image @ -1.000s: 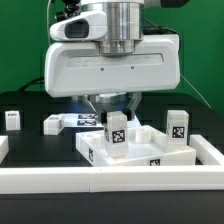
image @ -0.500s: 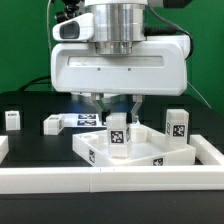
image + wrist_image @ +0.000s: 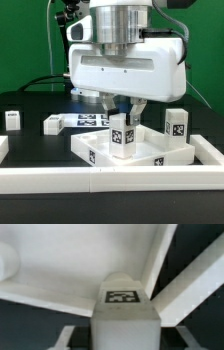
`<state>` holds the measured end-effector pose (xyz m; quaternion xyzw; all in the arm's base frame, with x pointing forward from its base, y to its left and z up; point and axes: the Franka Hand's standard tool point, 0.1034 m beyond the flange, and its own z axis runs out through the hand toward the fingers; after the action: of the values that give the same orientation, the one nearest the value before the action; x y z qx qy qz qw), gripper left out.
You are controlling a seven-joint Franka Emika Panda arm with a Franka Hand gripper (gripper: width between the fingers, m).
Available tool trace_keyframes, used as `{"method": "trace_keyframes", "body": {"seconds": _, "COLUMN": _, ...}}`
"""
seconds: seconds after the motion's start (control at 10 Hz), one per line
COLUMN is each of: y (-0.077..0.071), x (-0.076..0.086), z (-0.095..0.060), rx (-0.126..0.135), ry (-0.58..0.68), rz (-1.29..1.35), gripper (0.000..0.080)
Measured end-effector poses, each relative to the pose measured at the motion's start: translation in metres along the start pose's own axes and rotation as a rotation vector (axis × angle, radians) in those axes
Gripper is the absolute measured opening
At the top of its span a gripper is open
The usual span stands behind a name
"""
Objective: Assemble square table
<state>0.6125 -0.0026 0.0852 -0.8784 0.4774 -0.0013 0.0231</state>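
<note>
One leg [image 3: 122, 136] of the square table stands upright between the fingers [image 3: 135, 105] of the gripper [image 3: 122, 118]. The fingers are closed on its upper part, and its tag faces the exterior camera.

Directly below the fingers lies the square tabletop [image 3: 100, 150], underside up, its raised rim all round. The leg's lower end is inside that rim, near a corner. The wrist view shows the leg [image 3: 122, 308] close beside the rim of the tabletop [image 3: 70, 274]. Its foot already touches the slab.

The step in hand appears to be seating this leg in its corner hole. The next move calls for opening the fingers after this twist to let go of the leg without dragging the tabletop.

Beyond the fingers, toward the exterior view's right, a second leg [image 3: 178, 125] stands upright at the tabletop's corner. Farther off on the other side lies the marker board [image 3: 88, 120]. Past it is a loose leg [image 3: 52, 124], and farthest from the fingers another loose leg [image 3: 12, 120].
</note>
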Motion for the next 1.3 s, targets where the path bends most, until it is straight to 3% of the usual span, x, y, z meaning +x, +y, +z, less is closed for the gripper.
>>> {"method": "trace_keyframes", "body": {"seconds": 0.3, "y": -0.0037, "x": -0.0052, "z": 0.0008, "rx": 0.001, "ry": -0.006, "rz": 0.207, "gripper": 0.0290}}
{"method": "trace_keyframes", "body": {"seconds": 0.7, "y": -0.0041, "x": -0.0049, "z": 0.0011, "rx": 0.003, "ry": -0.006, "rz": 0.203, "gripper": 0.0290}}
{"method": "trace_keyframes", "body": {"seconds": 0.8, "y": -0.0045, "x": -0.0050, "z": 0.0010, "rx": 0.005, "ry": -0.005, "rz": 0.163, "gripper": 0.0474}}
{"method": "trace_keyframes", "body": {"seconds": 0.9, "y": -0.0053, "x": -0.0055, "z": 0.0009, "rx": 0.007, "ry": -0.004, "rz": 0.115, "gripper": 0.0606}}
{"method": "trace_keyframes", "body": {"seconds": 1.3, "y": -0.0052, "x": -0.0007, "z": 0.0016, "rx": 0.021, "ry": 0.022, "rz": -0.295, "gripper": 0.0647}}
